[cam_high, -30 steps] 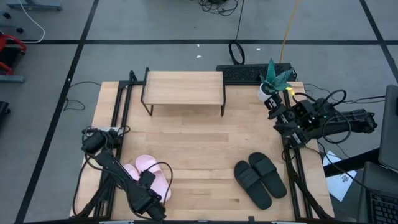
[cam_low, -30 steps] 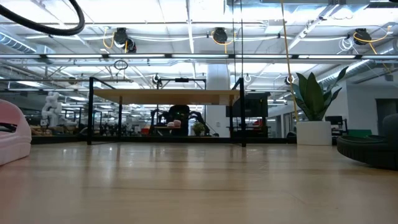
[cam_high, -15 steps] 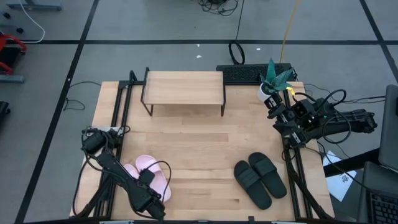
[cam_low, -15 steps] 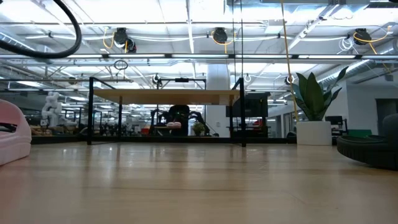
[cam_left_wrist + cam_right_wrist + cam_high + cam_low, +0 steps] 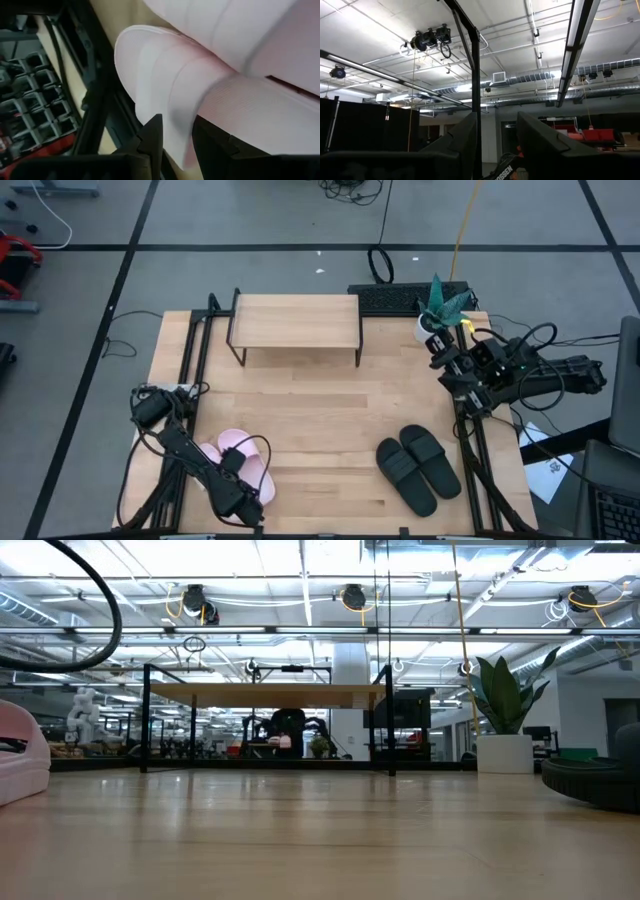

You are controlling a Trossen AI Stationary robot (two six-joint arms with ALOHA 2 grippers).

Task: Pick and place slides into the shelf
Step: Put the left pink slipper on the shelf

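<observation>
The two pale pink slides (image 5: 250, 452) lie side by side on the near left of the table; one shows at the low view's edge (image 5: 20, 755). My left gripper (image 5: 240, 473) is low over their near side, part open above one pink slide (image 5: 165, 75). The black slides (image 5: 418, 468) lie flat at the near right, soles on the wood (image 5: 595, 780). The shelf (image 5: 295, 320) stands on its thin black legs at the far edge (image 5: 265, 695). My right gripper (image 5: 497, 137) waits open at the table's right edge (image 5: 452, 365), pointing up at the ceiling. My left gripper holds nothing yet; its two fingers (image 5: 152, 137) are still above the pink slide. The fingers come slanting down from the table's near side. The slide still lies on the table beside its partner.
A potted plant (image 5: 440, 305) stands at the far right corner (image 5: 505, 710), with a dark keyboard (image 5: 390, 298) behind the shelf. Black rails run along the left (image 5: 195, 340) and right (image 5: 475, 450) table edges. Bare wood lies between shelf and slides (image 5: 320, 400).
The left arm has shifted slightly over the pink slides; its cable loop in the low view has swung left and down. The slides and the right arm have kept still.
</observation>
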